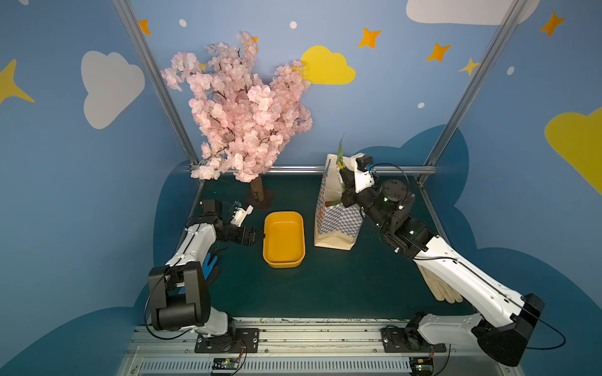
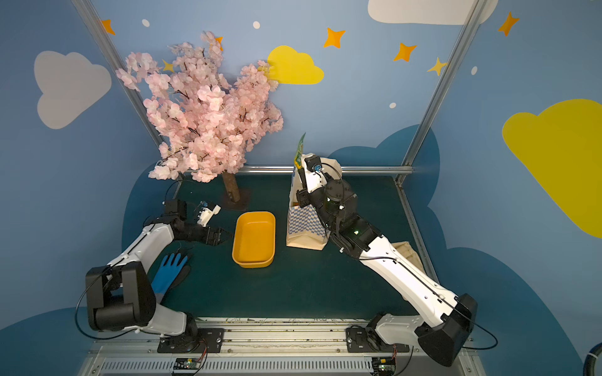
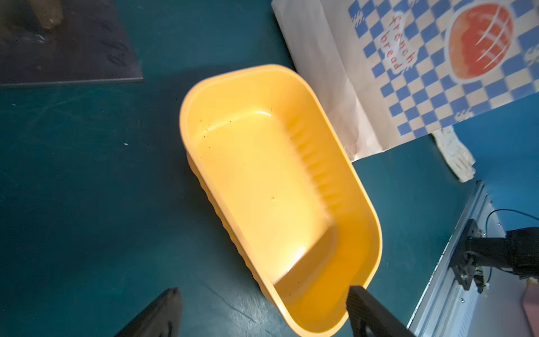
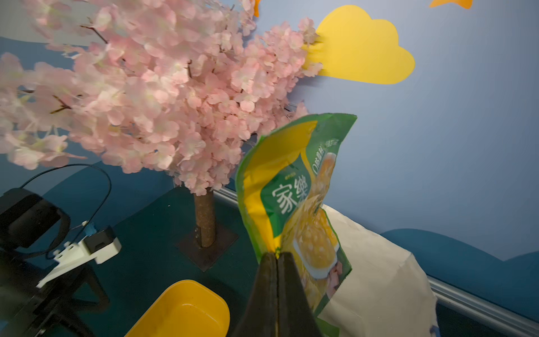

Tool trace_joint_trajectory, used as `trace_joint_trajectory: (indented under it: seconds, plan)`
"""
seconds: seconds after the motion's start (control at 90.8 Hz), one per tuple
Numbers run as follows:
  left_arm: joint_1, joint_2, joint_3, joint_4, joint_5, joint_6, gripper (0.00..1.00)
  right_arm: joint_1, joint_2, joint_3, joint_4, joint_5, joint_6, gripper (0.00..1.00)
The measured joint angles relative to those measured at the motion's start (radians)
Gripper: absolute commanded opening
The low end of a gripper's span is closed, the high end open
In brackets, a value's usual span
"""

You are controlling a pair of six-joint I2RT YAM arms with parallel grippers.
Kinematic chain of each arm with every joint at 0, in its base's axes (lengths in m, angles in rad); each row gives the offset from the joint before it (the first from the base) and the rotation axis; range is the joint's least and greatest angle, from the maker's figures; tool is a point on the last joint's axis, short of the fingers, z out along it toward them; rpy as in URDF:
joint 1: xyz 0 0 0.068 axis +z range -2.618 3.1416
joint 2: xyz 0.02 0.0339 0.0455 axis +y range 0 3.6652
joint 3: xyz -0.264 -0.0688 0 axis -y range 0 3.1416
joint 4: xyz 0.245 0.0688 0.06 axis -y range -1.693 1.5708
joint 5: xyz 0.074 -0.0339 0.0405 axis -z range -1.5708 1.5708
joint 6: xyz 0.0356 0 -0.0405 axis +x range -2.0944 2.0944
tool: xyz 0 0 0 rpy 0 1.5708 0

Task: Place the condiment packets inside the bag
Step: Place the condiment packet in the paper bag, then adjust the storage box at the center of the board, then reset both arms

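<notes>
Right gripper [image 4: 277, 258] pinches the flat green foil condiment packet [image 4: 291, 186] upright at the mouth of the tall blue-checkered paper bag [image 1: 338, 224] — lined up to drop in, I'd say — left gripper [image 1: 255, 235] spread empty, well away from it.

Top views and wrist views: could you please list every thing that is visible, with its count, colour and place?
green and yellow foil condiment packet: one, pinched upright at the bag's top.
cream paper bag with blue-and-white checks: one, standing at the back right.
yellow plastic tray: one, empty, in the middle, left of the bag.
artificial pink blossom tree: one, at the back left.
blue and black glove: one, lying at the front left.
cream glove: one, partly under the right arm.
dark teal table mat: one, beneath everything.
left gripper: black, open, beside the tray.
right gripper: black, shut on the packet.
</notes>
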Motion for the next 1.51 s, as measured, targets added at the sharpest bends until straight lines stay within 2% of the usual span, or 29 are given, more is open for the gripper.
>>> trace_joint_trajectory:
  seconds: [0.209, 0.297, 0.518, 0.628, 0.837, 0.947, 1.013, 1.211, 1.255, 1.41, 1.509]
  plan:
    - [-0.137, 0.082, 0.012, 0.015, -0.119, -0.028, 0.91, -0.112, -0.002, -0.04, -0.022, -0.011, 0.101, 0.0]
    - [-0.191, 0.106, 0.027, 0.022, -0.171, -0.031, 0.88, -0.13, -0.002, -0.04, -0.035, -0.023, 0.133, 0.0]
    - [-0.301, 0.172, 0.071, 0.046, -0.314, -0.025, 0.64, -0.134, 0.014, -0.039, -0.052, -0.057, 0.173, 0.0]
    - [-0.309, 0.177, 0.074, 0.057, -0.377, -0.025, 0.54, -0.134, 0.027, -0.035, -0.065, -0.068, 0.18, 0.0]
    - [-0.327, 0.179, 0.074, 0.094, -0.465, -0.006, 0.23, -0.136, 0.051, -0.012, -0.101, -0.08, 0.188, 0.0]
    - [-0.338, 0.179, 0.074, 0.108, -0.497, 0.012, 0.12, -0.138, 0.065, 0.006, -0.12, -0.081, 0.191, 0.0]
    - [-0.339, 0.177, 0.072, 0.108, -0.513, 0.032, 0.1, -0.138, 0.073, 0.02, -0.135, -0.08, 0.193, 0.11]
    - [-0.339, 0.095, 0.028, 0.112, -0.546, 0.084, 0.1, -0.139, 0.094, 0.077, -0.169, -0.076, 0.193, 0.61]
    - [-0.339, 0.067, 0.016, 0.113, -0.547, 0.098, 0.1, -0.139, 0.095, 0.084, -0.171, -0.074, 0.201, 0.67]
    - [-0.341, 0.028, 0.0, 0.114, -0.547, 0.137, 0.18, -0.138, 0.094, 0.108, -0.18, -0.067, 0.186, 0.77]
    - [-0.343, 0.048, 0.0, 0.111, -0.556, 0.141, 0.35, -0.13, 0.088, 0.114, -0.191, -0.066, 0.173, 0.83]
